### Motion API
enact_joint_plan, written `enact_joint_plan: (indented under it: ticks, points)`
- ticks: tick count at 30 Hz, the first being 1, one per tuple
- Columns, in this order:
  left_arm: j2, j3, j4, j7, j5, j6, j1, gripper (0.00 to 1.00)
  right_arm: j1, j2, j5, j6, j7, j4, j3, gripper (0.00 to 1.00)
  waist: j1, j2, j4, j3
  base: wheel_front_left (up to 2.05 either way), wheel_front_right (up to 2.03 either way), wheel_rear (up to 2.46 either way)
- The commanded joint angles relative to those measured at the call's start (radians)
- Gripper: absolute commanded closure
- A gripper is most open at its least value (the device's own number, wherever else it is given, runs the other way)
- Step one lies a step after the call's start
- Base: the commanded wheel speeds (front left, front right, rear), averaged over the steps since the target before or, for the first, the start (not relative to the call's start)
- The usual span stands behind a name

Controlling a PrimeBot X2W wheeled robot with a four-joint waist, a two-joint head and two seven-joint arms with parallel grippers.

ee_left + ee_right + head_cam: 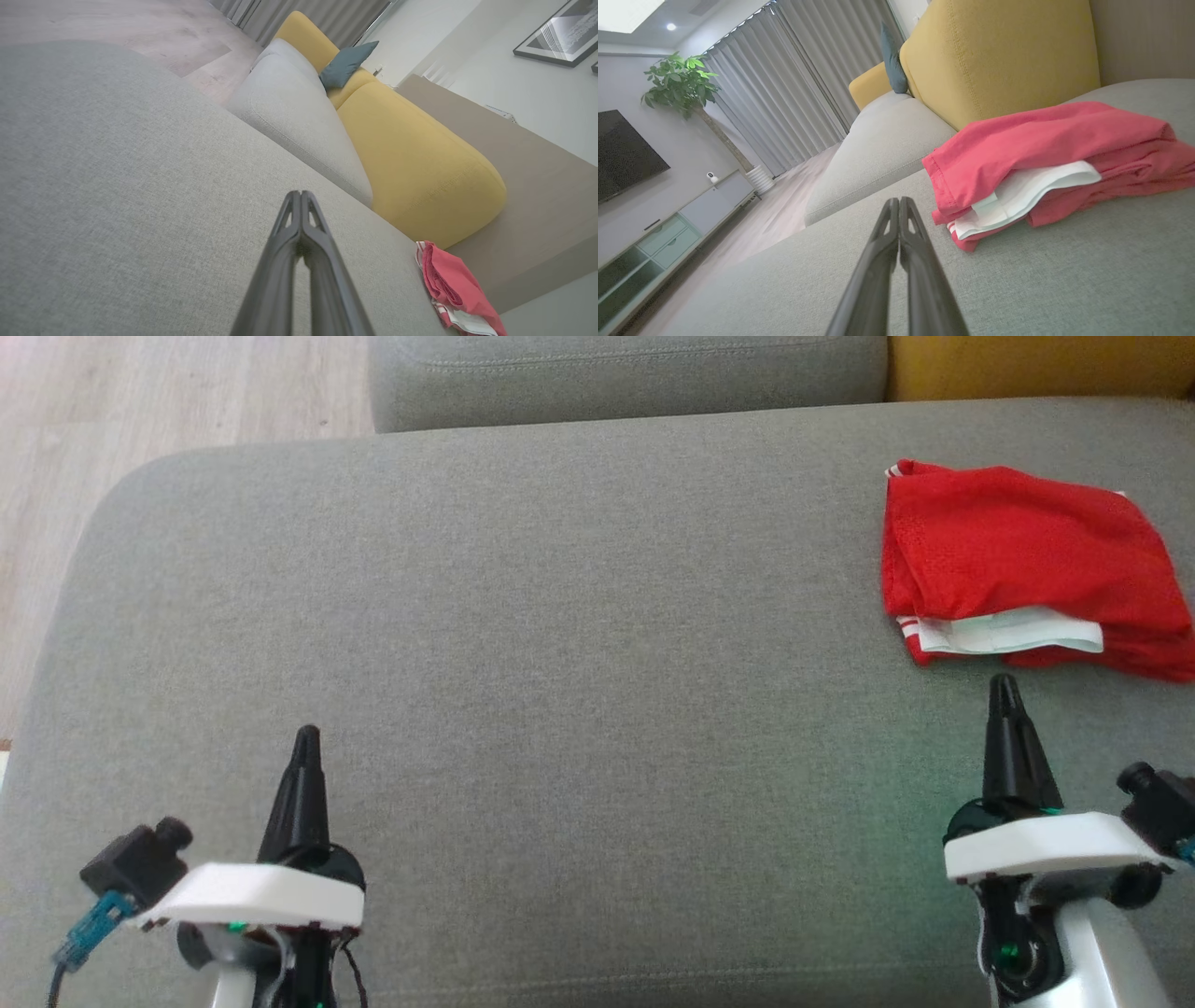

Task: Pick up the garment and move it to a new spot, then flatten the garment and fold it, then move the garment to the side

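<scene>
Closed and empty at right gripper [1004,686], folded red mesh garment [1018,551] just ahead of its tips. Closed too at left gripper [306,737], well apart from garment.

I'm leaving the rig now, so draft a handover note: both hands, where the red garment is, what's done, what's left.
Left hand: shut, empty, over the grey cushion, left part.
Right hand: shut, empty, tips just short of the garment's near edge.
Red garment: folded, lying on the cushion's right side, white band at its near edge.
Done: apparently folded and set aside.
Left: likely nothing; maybe check the fold.
</scene>
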Motion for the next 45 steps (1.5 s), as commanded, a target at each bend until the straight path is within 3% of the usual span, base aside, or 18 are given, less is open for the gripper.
enact_joint_plan:
  ticks: [1,45]
  points:
    - [0.016,0.018,-0.029,0.003,-0.021,-0.005,-0.052,1.00,-0.034,-0.016,0.028,0.001,0.006,-0.030,-0.001,1.00,0.0000,0.0000,0.000,-0.001,0.00,0.00,0.00]
    - [0.026,0.089,0.026,0.124,-0.444,-0.023,-0.075,1.00,-0.027,-0.022,0.556,0.002,0.125,-0.018,-0.033,1.00,0.0000,0.0000,0.007,-0.029,0.00,0.00,0.00]
